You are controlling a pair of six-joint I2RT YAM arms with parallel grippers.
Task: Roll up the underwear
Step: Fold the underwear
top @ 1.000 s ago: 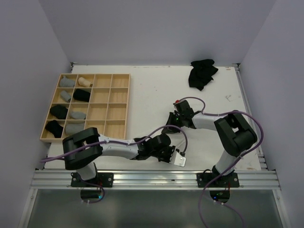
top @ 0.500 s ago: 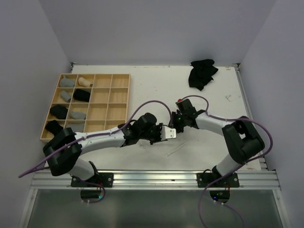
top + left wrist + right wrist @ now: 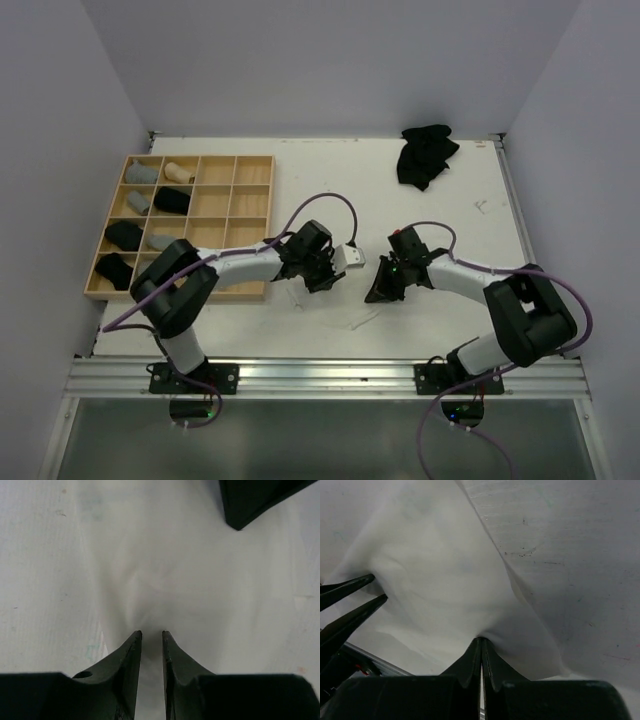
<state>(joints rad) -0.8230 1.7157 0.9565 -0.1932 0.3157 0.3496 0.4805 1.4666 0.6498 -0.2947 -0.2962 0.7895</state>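
The white table gives you almost no contrast. The white underwear sits low in the middle of it, between the two arms, and from overhead its outline nearly vanishes. Trust the wrist views for its edges, not the top camera.

The left gripper is partly open over the cloth. The right gripper is pinched tight on the opposite edge, with the fabric bunched at its tips. That bite looks shallow. If you pull the arms apart to flatten the garment, the one pinch will probably slip and the cloth will fall in a heap. If you draw them together, the slack will likely wrinkle and the roll would start crooked. I cannot tell whether the middle of the cloth rests on the table or hangs just above it, so lower it gently.

The fingertips of the two arms are near each other, so any inward move risks a knock.

Further out, the left arm passes over the near right corner of the wooden tray. A wide sweep could shove it and upset the finished rolls inside. The black pile at the far edge is well apart.
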